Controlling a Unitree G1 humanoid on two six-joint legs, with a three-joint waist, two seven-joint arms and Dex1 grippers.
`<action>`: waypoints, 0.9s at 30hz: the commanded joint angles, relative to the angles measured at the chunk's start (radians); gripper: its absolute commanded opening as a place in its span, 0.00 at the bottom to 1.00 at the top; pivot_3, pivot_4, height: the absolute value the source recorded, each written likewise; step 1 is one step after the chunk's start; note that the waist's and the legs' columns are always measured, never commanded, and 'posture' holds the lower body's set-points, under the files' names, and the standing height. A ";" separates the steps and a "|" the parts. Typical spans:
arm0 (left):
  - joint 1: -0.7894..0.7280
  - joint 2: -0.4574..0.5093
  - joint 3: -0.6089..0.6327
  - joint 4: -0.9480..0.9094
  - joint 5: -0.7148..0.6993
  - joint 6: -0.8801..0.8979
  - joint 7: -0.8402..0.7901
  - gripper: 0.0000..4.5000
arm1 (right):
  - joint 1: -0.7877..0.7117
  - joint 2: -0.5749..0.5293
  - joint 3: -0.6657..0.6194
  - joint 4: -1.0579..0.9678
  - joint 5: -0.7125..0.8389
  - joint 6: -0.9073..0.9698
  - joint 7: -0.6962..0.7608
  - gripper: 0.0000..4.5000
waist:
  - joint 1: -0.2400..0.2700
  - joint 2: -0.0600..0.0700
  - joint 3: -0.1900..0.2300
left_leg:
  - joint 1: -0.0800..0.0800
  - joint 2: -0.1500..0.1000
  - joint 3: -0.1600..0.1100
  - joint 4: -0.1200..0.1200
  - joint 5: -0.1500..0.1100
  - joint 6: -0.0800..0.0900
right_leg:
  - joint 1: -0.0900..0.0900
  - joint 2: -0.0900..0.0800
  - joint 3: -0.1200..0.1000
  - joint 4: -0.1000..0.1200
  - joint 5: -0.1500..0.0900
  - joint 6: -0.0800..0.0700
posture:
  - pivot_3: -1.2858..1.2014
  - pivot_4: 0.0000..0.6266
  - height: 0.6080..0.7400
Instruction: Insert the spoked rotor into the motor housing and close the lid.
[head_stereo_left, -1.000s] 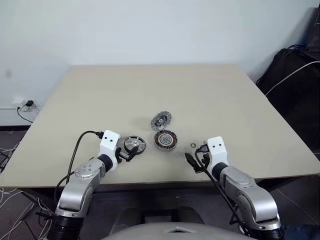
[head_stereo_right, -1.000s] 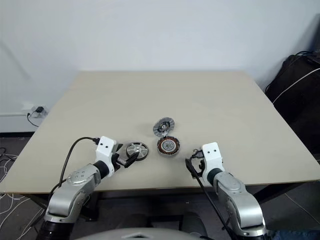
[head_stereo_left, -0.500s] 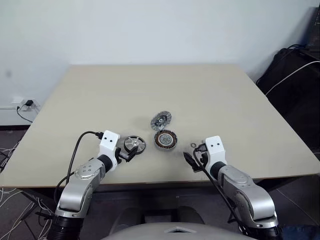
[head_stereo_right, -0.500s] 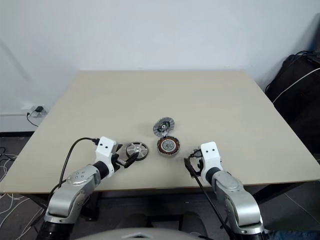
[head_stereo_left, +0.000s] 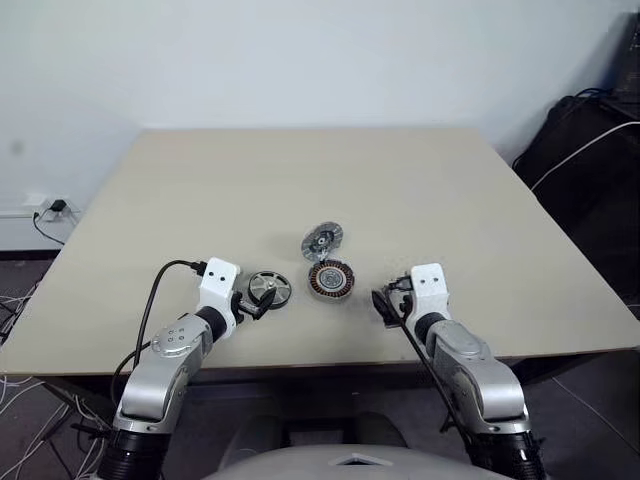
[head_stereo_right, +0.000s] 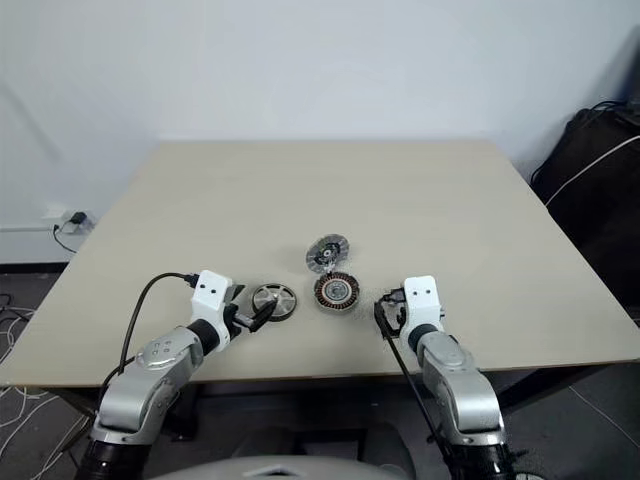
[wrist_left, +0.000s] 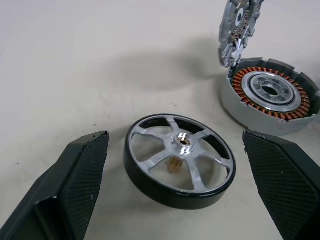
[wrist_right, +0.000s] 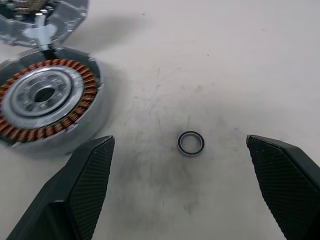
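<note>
- Broadly, the worktop (head_stereo_left: 200, 190) carries every part near its front edge, presumably laid out within reach of both arms.
- The left end effector (wrist_left: 175, 190) is spread wide, one finger on each side of the rotor (wrist_left: 179, 159), touching neither side; that looks like a stance for pinching it by the rim.
- The right end effector (wrist_right: 180, 187) is also spread and empty, and the washer (wrist_right: 190, 143) lies between its fingers.
- The housing (head_stereo_left: 331, 280) sits flat with its copper windings up and its centre hole open, so it appears ready to take the rotor, which lies flat just beside it on the left arm's side.
- The lid (head_stereo_left: 322, 240) stands tilted up at the housing's far edge, apparently touching it, leaving the opening free.
- The washer rests loose on the right arm's side of the housing.
</note>
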 joint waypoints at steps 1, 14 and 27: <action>-0.015 0.000 0.002 -0.024 0.001 -0.012 0.002 1.00 | -0.044 0.017 -0.033 0.050 -0.002 -0.052 -0.012 1.00 | 0.000 0.000 0.000 | 0.000 0.000 0.000 0.000 0.000 0.000 | 0.000 0.000 0.000 0.000 0.000 0.000 | 0.52 0.00 1.00; -0.033 0.005 0.000 -0.021 0.003 -0.008 -0.004 1.00 | -0.108 0.065 -0.048 0.240 -0.008 -0.142 -0.003 1.00 | -0.005 0.001 0.000 | -0.002 0.000 0.000 0.000 0.001 -0.002 | 0.001 0.002 0.001 0.000 0.001 -0.001 | 0.52 0.00 1.00; -0.028 0.003 0.002 -0.027 0.003 -0.010 -0.001 1.00 | -0.134 0.085 -0.039 0.347 -0.031 -0.200 -0.006 0.79 | -0.016 0.001 0.000 | 0.001 0.000 0.000 0.000 0.002 -0.003 | 0.002 0.005 0.001 0.001 0.001 -0.001 | 0.52 0.00 1.00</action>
